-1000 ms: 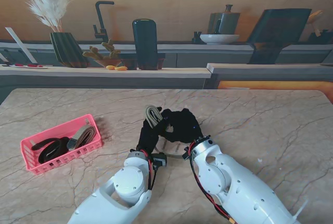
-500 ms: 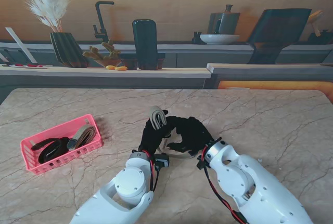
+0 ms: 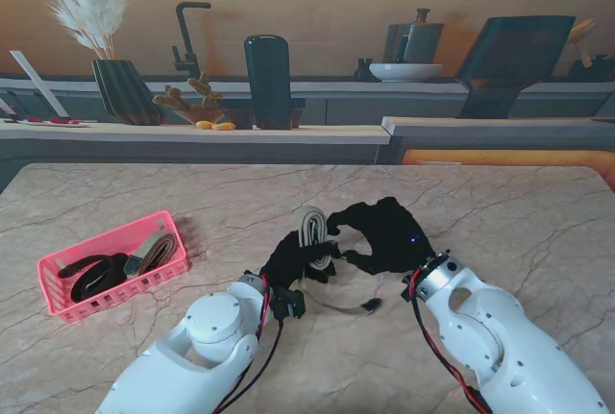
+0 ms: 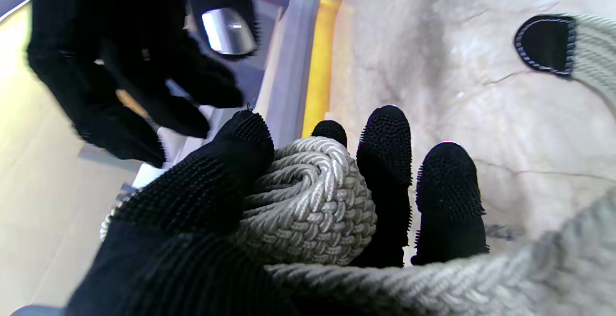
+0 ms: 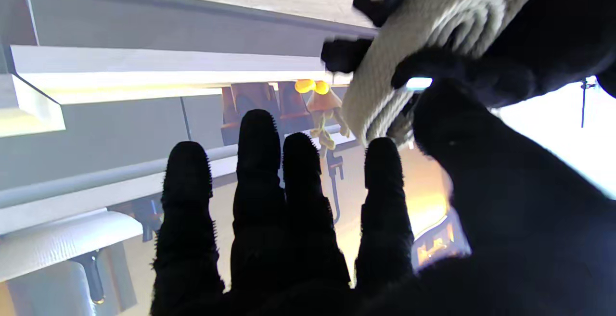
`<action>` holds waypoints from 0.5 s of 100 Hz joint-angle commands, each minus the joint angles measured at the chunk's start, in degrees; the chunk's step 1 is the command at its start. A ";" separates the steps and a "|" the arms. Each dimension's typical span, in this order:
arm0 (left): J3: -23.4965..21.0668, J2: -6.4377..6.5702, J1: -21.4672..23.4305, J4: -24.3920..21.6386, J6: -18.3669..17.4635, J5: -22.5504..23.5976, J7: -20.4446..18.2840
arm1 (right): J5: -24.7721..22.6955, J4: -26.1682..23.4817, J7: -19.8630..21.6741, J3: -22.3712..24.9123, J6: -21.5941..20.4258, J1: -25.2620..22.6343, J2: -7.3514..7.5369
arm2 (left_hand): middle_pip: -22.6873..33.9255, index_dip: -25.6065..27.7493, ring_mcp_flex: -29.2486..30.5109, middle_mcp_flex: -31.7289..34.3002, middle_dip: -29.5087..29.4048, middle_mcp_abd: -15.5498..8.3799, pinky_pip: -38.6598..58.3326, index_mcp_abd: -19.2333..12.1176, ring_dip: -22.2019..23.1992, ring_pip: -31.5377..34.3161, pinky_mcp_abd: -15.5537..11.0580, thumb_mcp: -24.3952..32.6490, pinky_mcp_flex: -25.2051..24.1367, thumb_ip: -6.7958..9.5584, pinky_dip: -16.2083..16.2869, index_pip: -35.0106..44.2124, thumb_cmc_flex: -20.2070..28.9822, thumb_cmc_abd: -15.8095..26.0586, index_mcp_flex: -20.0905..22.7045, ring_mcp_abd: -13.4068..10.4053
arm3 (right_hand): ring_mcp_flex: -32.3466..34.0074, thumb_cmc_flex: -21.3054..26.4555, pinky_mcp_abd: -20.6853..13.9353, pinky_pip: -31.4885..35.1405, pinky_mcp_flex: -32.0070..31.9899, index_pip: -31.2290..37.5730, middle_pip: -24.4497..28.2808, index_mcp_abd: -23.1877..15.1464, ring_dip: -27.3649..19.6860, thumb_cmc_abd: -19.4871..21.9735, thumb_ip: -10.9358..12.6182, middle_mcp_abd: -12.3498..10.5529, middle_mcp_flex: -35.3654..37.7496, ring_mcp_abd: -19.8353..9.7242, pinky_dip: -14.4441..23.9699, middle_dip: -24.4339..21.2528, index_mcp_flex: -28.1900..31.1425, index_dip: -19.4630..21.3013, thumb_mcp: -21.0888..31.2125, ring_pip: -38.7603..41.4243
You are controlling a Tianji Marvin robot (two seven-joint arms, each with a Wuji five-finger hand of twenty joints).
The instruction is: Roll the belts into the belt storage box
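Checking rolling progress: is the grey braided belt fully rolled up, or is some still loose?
Partly rolled. The left hand grips a tight coil of the belt, but a loose tail trails on the table toward me.

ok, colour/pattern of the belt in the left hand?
Pale grey-beige braided weave; the belt shows best in the left wrist view.

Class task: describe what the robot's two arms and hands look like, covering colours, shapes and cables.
Both arms have smooth, rounded white shells with red and black cables running beside the wrists. The left hand and right hand are five-fingered in black gloves with nubbed fingertips.
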 commanded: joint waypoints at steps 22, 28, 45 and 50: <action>-0.55 2.29 -2.15 1.32 4.66 -2.15 -10.06 | -4.38 0.63 4.46 1.37 -7.47 4.51 2.09 | 10.36 3.35 6.63 6.77 -0.92 0.68 5.48 1.01 0.05 5.34 4.08 10.18 4.91 -1.55 2.60 5.76 0.80 2.61 5.04 0.63 | -1.70 4.63 -2.69 -3.11 0.12 4.28 -5.02 -13.88 -5.07 3.21 1.45 -3.13 -5.27 -1.63 1.03 -3.15 -12.13 -0.44 0.44 -8.74; -0.51 2.59 -2.53 1.59 5.27 -2.44 -11.85 | -5.62 1.20 5.19 0.94 -8.99 5.80 2.47 | 10.76 3.76 7.03 7.01 -1.24 0.85 5.60 1.28 -0.22 5.58 4.63 10.61 5.49 -1.47 2.56 6.11 0.64 2.41 5.14 0.75 | -2.42 4.67 -3.03 -3.24 0.00 3.47 -5.67 -13.66 -5.51 2.96 1.52 -3.25 -6.43 -1.66 1.05 -3.41 -14.20 -1.06 0.62 -9.59; -0.33 3.51 -3.52 2.07 6.99 -2.76 -16.58 | -7.43 2.50 7.52 -1.16 -12.09 9.25 3.21 | 11.08 4.81 7.06 6.70 -1.69 1.04 5.52 1.62 -0.70 5.61 4.62 11.03 5.66 -1.12 2.40 6.53 0.43 2.60 4.36 1.05 | -3.66 2.55 -4.24 -4.02 -0.80 1.28 -7.70 -12.03 -6.79 1.61 1.51 -3.32 -9.61 -2.13 1.11 -4.34 -19.19 -3.34 0.99 -11.87; -0.27 3.65 -3.62 2.08 7.29 -2.81 -17.26 | -7.82 3.07 7.37 -2.09 -12.67 10.38 3.31 | 11.23 5.24 7.07 6.57 -1.75 1.12 5.71 1.57 -0.79 5.74 4.79 11.07 5.69 -0.99 2.46 6.71 0.34 2.72 4.06 1.19 | -3.74 2.21 -4.28 -4.08 -0.79 1.30 -7.78 -11.89 -6.90 1.10 1.50 -3.21 -9.73 -2.14 1.16 -4.39 -19.20 -3.49 0.97 -12.07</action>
